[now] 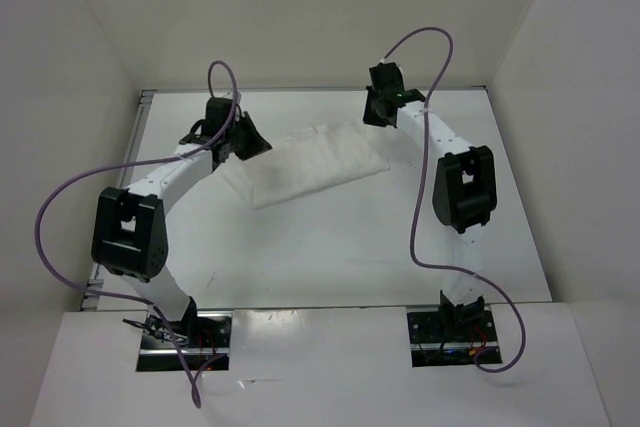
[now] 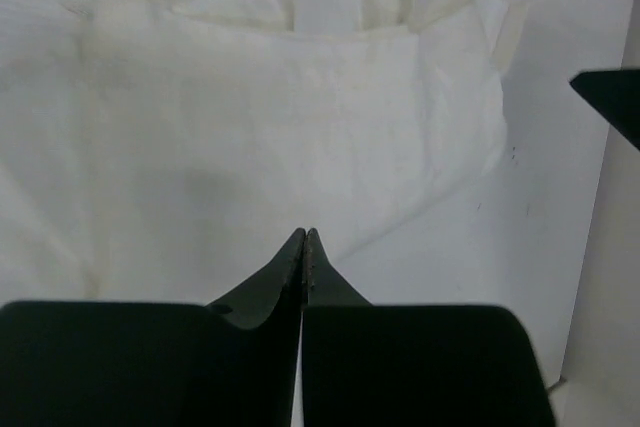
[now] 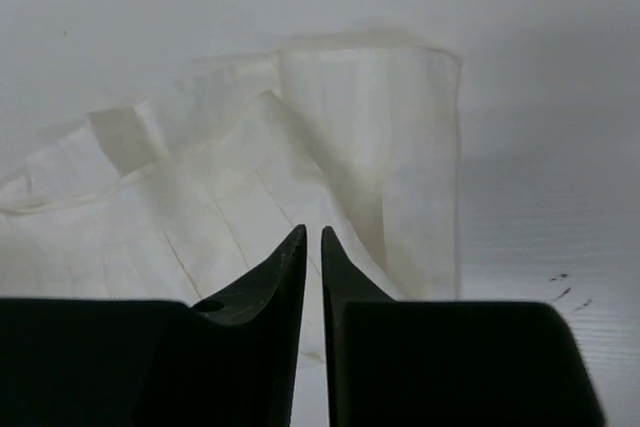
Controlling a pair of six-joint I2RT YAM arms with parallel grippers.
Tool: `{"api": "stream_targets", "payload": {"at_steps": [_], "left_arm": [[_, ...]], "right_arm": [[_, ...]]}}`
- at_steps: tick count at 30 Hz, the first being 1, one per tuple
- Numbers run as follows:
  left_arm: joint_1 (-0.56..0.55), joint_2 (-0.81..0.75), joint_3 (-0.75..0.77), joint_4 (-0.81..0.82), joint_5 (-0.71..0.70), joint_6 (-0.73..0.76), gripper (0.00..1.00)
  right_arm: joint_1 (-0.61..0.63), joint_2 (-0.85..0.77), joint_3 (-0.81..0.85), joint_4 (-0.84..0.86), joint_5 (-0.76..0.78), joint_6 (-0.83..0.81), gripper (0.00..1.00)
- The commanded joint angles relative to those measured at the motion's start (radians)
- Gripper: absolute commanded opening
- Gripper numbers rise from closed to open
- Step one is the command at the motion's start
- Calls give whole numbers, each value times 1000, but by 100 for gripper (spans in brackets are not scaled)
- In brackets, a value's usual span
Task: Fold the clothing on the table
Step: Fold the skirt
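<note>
Two grippers flank the clothing [image 1: 310,162], toward the table's [image 1: 330,247] 12 o'clock edge.
Left gripper [image 2: 305,234], clothing's 9 o'clock: fingers together, empty. Right gripper [image 3: 312,232], 2 o'clock: fingers narrowly apart, empty.

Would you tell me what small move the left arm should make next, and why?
Probably open the left fingers and lower them onto the left end of the pleated white garment: they are shut and empty above the fabric, so they cannot yet grip it for another fold.

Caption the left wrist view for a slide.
Left gripper, jaws shut, poised over the pleated white clothing on the table.
</note>
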Motion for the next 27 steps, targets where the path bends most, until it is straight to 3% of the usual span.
{"api": "stream_targets", "payload": {"at_steps": [1, 8, 13, 23, 25, 27], "left_arm": [[-17, 106, 5, 67, 177, 36, 0], [-53, 261, 47, -28, 75, 57, 0], [-53, 284, 11, -61, 38, 47, 0], [-43, 263, 22, -105, -24, 67, 0], [-43, 262, 33, -114, -14, 67, 0], [-43, 233, 45, -125, 8, 76, 0]], "right_arm": [[-2, 102, 67, -26, -93, -7, 15], [-2, 239, 165, -115, -186, 11, 13], [-2, 198, 11, -124, -208, 36, 13], [36, -186, -585, -119, -300, 180, 13], [36, -273, -608, -118, -264, 180, 17], [36, -337, -567, -130, -213, 139, 30]]}}
